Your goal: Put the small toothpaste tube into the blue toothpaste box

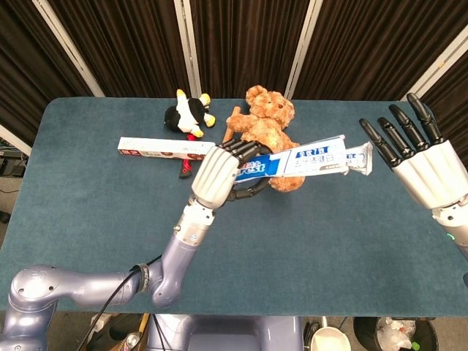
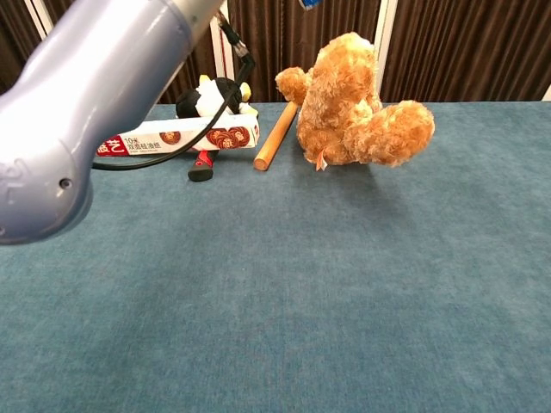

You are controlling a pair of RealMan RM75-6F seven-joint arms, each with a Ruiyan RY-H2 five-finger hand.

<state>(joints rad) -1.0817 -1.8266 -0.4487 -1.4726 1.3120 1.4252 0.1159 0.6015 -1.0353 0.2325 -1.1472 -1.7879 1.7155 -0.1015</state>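
We read "10米" plus red-block Chinese characters on the white box (image 2: 176,136); blue toothpaste box (image 1: 303,158), beyond the gripping fingers (image 1: 235,152), has partly readable print.

Teal tabletop (image 1: 88,212); golden-brown teddy bear (image 1: 267,124); black-and-white cow toy (image 1: 186,113) with yellow horns; blue-and-white toothpaste box (image 1: 296,161); white, red-ended carton (image 1: 167,148); tan wooden stick (image 2: 275,136)

Left hand (image 1: 219,174) grips blue toothpaste box (image 1: 296,159); right hand (image 1: 420,164) spread.
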